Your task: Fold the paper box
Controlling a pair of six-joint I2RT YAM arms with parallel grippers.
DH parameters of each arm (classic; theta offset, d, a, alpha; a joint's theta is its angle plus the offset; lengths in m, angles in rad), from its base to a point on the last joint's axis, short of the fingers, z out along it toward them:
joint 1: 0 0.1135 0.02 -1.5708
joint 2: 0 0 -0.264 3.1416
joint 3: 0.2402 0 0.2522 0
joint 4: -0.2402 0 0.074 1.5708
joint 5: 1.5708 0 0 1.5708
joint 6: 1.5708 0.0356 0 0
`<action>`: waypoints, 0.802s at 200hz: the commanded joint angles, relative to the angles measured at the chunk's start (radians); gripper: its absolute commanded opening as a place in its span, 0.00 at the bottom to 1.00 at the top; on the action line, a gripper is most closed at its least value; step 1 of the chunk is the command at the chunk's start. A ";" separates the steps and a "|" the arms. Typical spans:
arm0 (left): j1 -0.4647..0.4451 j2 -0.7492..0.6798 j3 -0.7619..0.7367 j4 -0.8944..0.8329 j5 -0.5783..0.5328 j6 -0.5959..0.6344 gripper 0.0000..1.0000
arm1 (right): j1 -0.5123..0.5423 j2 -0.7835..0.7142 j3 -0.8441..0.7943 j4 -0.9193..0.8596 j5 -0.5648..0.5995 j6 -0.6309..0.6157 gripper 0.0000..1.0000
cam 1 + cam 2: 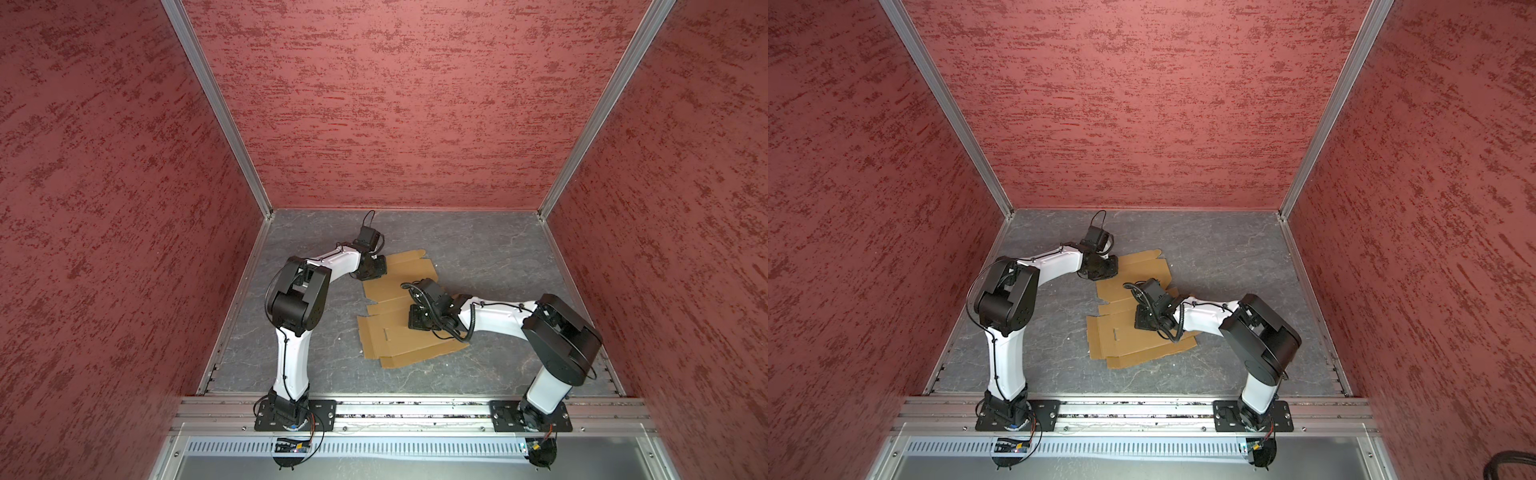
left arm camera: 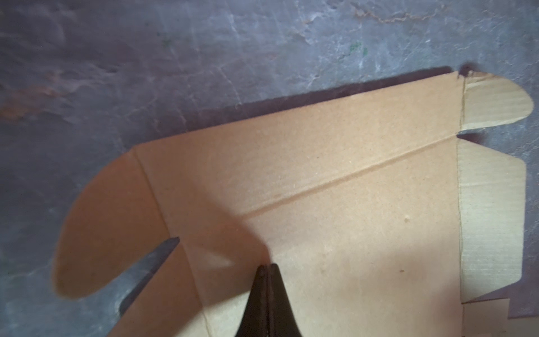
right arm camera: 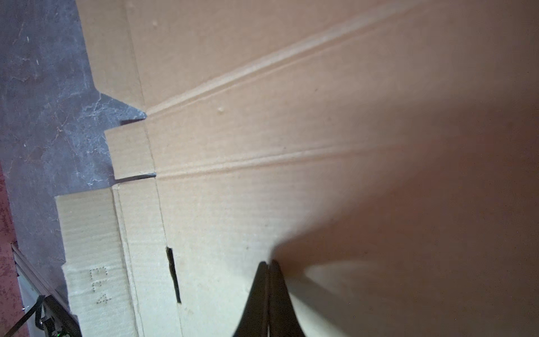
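Box (image 1: 390,345) flat mid-frame, nothing folded yet; left hand (image 2: 267,267) and right hand (image 3: 267,263) each shut, tips seemingly on it.

The paper box (image 1: 399,345) is plain tan-brown cardboard, unprinted, with fine corrugation ribbing that shows paler on its flaps. One flap (image 3: 87,233) carries a dotted mark ending in a 4. The table (image 1: 478,257) is dark grey, marbled with pale veins, faint rusty streaks and a few green specks (image 2: 357,48). The walls (image 1: 395,104) are dusty red, mottled with darker red flecks. The arms (image 1: 291,357) are white with black joints. The left gripper (image 2: 266,266) and right gripper (image 3: 268,262) are black. The frame rails (image 1: 220,108) are silver.
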State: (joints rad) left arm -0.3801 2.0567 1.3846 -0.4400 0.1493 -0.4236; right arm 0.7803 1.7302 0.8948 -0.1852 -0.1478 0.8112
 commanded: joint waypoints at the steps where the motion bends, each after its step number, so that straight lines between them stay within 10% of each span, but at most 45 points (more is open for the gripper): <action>1: 0.014 0.007 -0.061 -0.028 -0.046 -0.023 0.00 | -0.029 0.013 0.029 -0.072 0.045 -0.020 0.06; 160: -0.028 -0.184 -0.338 -0.026 -0.134 -0.322 0.00 | -0.201 0.243 0.304 -0.195 0.102 -0.237 0.10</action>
State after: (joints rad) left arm -0.3759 1.8713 1.1126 -0.3466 0.0120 -0.6579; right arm 0.6052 1.8942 1.1370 -0.3199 -0.0956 0.6392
